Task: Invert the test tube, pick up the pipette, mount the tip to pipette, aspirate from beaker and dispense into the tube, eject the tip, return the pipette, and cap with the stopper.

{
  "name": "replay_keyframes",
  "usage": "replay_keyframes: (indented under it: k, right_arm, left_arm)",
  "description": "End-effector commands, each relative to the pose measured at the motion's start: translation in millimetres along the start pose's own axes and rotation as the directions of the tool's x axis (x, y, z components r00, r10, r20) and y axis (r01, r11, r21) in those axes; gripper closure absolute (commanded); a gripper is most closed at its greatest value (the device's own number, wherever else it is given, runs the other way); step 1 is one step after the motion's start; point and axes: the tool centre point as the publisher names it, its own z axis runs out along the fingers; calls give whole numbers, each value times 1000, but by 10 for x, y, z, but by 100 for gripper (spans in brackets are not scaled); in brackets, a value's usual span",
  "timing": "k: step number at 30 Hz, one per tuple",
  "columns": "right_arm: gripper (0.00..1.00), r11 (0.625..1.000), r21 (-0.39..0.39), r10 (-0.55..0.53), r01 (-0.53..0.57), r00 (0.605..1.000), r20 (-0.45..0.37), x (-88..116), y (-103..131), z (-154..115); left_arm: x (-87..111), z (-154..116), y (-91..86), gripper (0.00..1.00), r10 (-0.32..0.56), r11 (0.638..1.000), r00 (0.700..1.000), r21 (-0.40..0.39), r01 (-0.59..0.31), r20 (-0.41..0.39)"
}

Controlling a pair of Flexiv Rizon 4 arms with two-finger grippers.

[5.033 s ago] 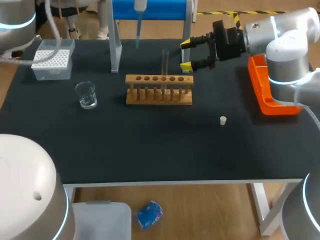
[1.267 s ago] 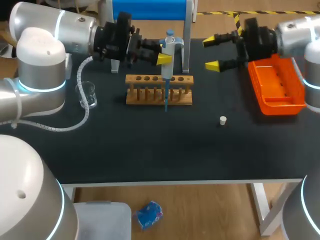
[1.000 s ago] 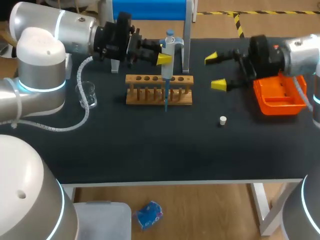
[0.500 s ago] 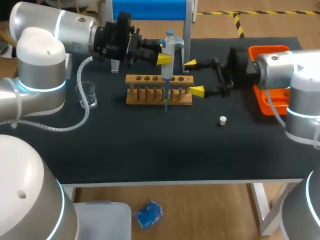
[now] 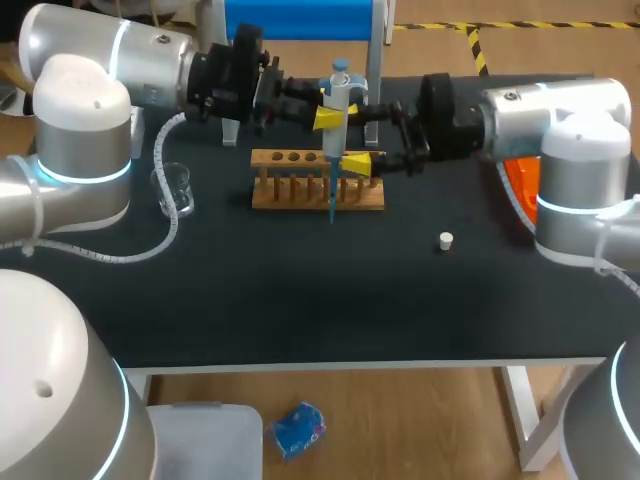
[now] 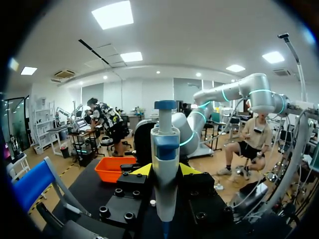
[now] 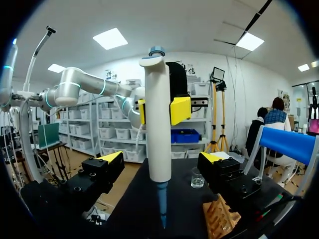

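The beaker stands at our far left on the black table, well apart from the wooden rack. Our left gripper is clamped on the pipette from two sides. It holds the pipette upright over the rack, tip pointing down. Our right gripper faces it from the opposite side with fingers spread wide, one on each side of the pipette, neither touching. Farther right, the white stopper lies alone on the table. The orange tray shows partly behind our right arm.
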Motion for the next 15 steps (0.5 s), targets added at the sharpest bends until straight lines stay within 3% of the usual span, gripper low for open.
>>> replay_keyframes:
  k: [1,7,15]
  right_arm:
    - [0,1000,8,7,-7,1000,-1,-24,29,112]
    - [0,1000,14,23,-23,1000,11,-17,50,190]
    - [0,1000,3,20,-20,996,86,-23,110,194]
  left_arm:
    - [-3,4,1,100,1,1000,1000,1,-1,0]
    - [-3,4,1,100,1,1000,1000,1,-1,0]
    - [-3,4,1,100,1,1000,1000,1,-1,0]
